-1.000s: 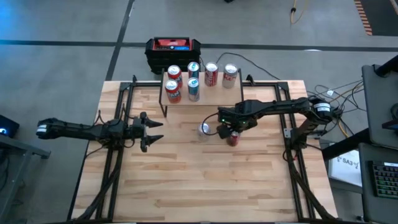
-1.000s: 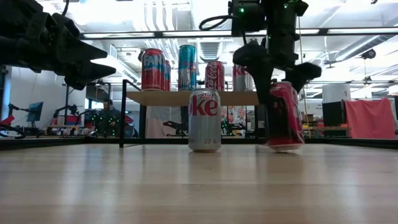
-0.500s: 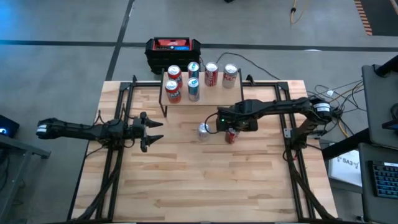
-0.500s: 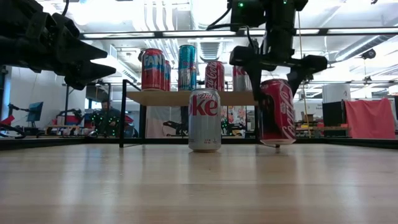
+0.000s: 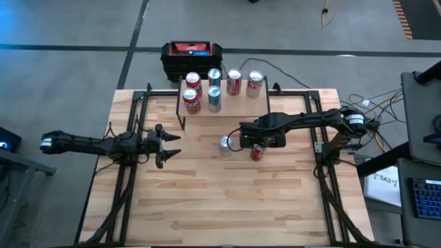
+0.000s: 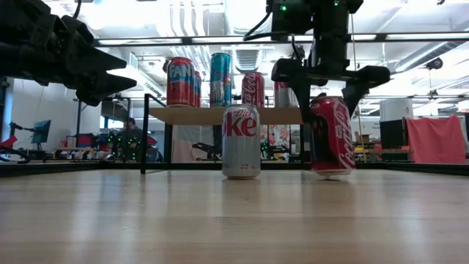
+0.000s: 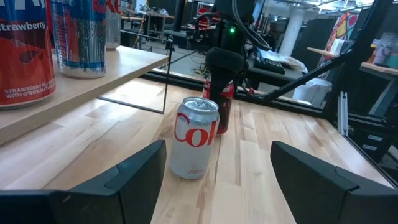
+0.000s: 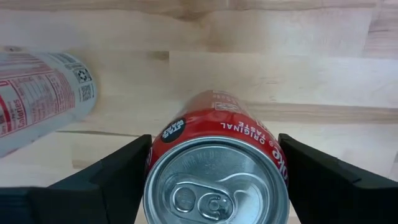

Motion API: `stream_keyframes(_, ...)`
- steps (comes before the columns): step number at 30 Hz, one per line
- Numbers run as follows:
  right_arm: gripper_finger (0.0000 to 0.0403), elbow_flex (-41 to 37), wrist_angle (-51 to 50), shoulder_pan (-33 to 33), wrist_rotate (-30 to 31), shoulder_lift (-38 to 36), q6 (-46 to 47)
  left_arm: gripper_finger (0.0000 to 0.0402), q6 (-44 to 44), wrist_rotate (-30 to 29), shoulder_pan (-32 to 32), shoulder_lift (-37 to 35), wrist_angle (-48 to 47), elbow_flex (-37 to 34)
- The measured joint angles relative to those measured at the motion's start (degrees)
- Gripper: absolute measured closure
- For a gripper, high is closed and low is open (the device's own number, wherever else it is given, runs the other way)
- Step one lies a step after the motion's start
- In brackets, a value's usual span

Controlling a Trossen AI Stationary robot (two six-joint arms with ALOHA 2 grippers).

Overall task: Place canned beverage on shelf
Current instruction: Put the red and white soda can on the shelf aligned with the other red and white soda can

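A red cola can (image 6: 333, 136) stands upright on the table, right of a silver diet cola can (image 6: 241, 141). My right gripper (image 6: 331, 110) points down over the red can (image 8: 217, 162), with one finger on either side of its top. The jaws are spread a little wider than the can. The shelf (image 5: 238, 103) stands at the far middle of the table with several cans on its wooden top. My left gripper (image 5: 171, 145) hovers open and level at the table's left. It faces the silver can (image 7: 194, 138) with nothing between its fingers. My right gripper's fingers (image 8: 134, 171) flank the red can's upper wall just below the rim (image 8: 163, 134), coming from above. I cannot tell whether they touch it. The can stands on its base on the table.
A black-and-red box (image 5: 191, 55) sits on the floor beyond the table's far edge. The shelf's thin black legs (image 6: 144, 132) stand behind the two cans. Bare wood stretches across the near half of the table (image 5: 220, 207).
My right gripper has rolled about its downward axis. The red can has come from tilted and slightly lifted to upright, standing on the table. The gap between the gripper's fingers has widened a little around the can's top.
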Motion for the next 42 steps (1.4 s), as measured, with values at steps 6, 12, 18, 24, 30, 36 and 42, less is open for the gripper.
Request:
stream_keyframes(6, 0.0083, 0.0, 0.0, 0.1, -0.4, 0.0, -3.1, 0.0127, 0.0, 0.0, 0.0, 0.0, 0.0, 0.0)
stream_keyframes(12, 0.0062, 0.0, 0.0, 0.8, -0.4, 0.0, -5.9, 0.0127, 0.0, 0.0, 0.0, 0.0, 0.0, 0.0)
stream_keyframes(18, 0.0054, 0.0, 0.4, 1.2, -0.2, 0.0, -6.8, 0.0127, 0.0, 0.0, 0.0, 0.0, 0.0, 0.0)
stream_keyframes(24, 0.0036, 0.0, 0.5, 2.1, -0.2, 0.0, -15.5, 0.0127, 0.0, 0.0, 0.0, 0.0, 0.0, 0.0)
stream_keyframes(30, 0.0020, 0.0, 0.3, 3.2, 0.0, 0.0, -18.0, 0.0127, 0.0, 0.0, 0.0, 0.0, 0.0, 0.0)
stream_keyframes(36, 0.0018, 0.0, -1.2, 4.5, 1.2, 0.0, -19.4, 0.0127, 0.0, 0.0, 0.0, 0.0, 0.0, 0.0)
stream_keyframes(42, 0.0018, 0.0, -3.2, 5.6, 4.1, 0.0, -19.4, 0.0127, 0.0, 0.0, 0.0, 0.0, 0.0, 0.0)
